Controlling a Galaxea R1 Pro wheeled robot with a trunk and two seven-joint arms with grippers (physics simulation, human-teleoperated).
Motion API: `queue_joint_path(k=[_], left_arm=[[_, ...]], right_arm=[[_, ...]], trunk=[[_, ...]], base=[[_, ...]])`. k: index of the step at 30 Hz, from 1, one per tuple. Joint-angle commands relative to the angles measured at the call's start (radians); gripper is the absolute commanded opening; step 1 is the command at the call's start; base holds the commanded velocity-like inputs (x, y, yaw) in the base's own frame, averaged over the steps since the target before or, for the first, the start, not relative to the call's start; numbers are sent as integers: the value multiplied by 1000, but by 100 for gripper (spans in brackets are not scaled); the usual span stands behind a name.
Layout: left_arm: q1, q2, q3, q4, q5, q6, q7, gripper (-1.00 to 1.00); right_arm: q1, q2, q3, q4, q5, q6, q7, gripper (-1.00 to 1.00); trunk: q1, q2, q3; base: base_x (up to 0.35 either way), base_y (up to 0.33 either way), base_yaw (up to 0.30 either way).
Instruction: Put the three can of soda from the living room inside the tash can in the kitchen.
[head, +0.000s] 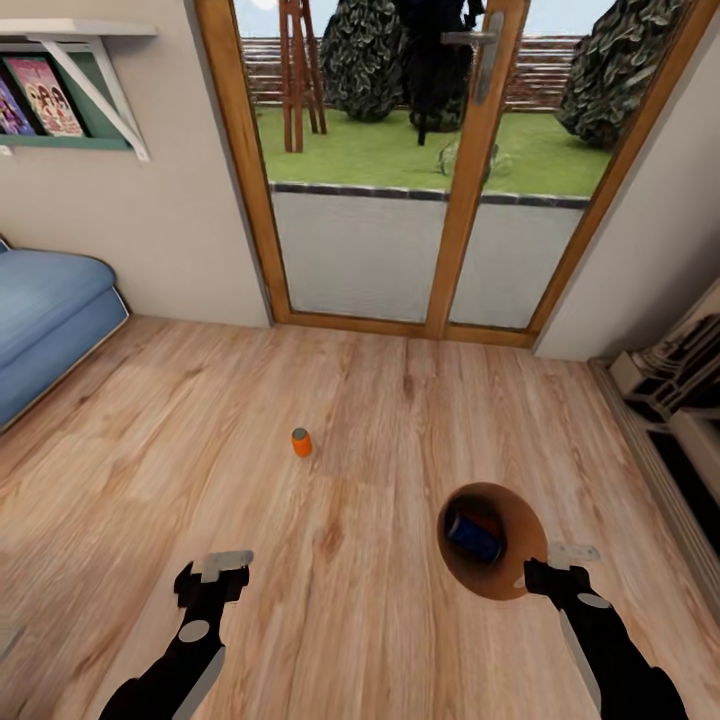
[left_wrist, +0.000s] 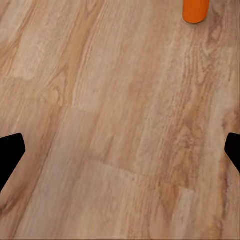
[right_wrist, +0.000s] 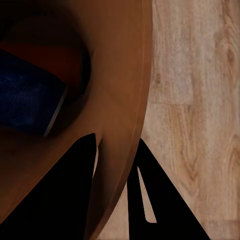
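Plank floor (head: 360, 420) by glass doors; orange can (head: 301, 441) upright ahead of spread, empty left end effector (head: 213, 577). Right end effector (head: 548, 572) clamped on bin (head: 520, 575) rim, blue can (head: 474, 534) inside. Risk: tilting bin, spilling can.

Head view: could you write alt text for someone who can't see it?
An orange soda can stands on a plank floor before glass garden doors. The right tool grips the rim of a bin holding a dark blue can; the left tool hangs open.
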Motion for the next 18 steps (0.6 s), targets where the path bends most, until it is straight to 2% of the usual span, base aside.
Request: queue_joint_path(k=[1,18], left_arm=[[0,0,0,0,0,0,0,100],[0,0,0,0,1,0,-1,100]], right_arm=[[-1,0,0,-1,-2,0,4,-100],[-1,0,1,0,-1,0,4,-100]], trunk=[[0,0,0],[0,0,0]], base=[[322,-4,-2],[322,-1,0]])
